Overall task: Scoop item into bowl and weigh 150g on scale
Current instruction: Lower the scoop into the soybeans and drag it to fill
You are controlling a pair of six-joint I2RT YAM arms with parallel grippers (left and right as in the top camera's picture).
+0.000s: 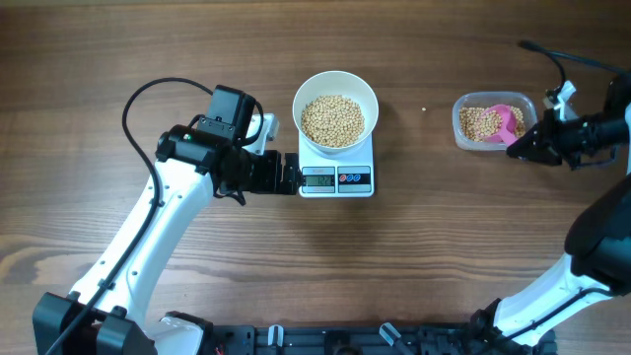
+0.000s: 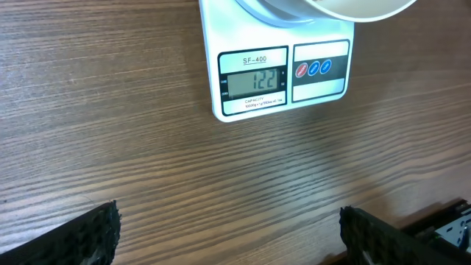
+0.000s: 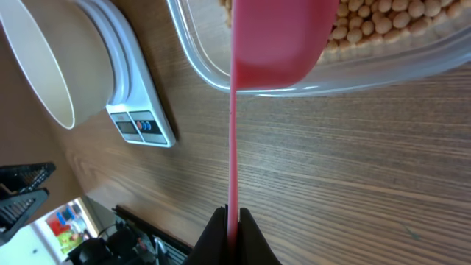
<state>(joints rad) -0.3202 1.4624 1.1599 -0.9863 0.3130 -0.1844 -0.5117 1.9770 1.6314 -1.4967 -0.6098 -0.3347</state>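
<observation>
Overhead, the smooth round white bowl sits on the square white plastic scale, holding small matte tan beans. Well apart at 3 o'clock, a clear rounded-rectangular plastic tub holds more beans and a glossy pink scoop. The right gripper is pinching the scoop's thin handle. The left gripper, spread wide with ridged black pads, is at the scale's 9 o'clock over the wood-grain surface. The grey display reads 122 under the label SF-400, with CAPACITY printed below.
</observation>
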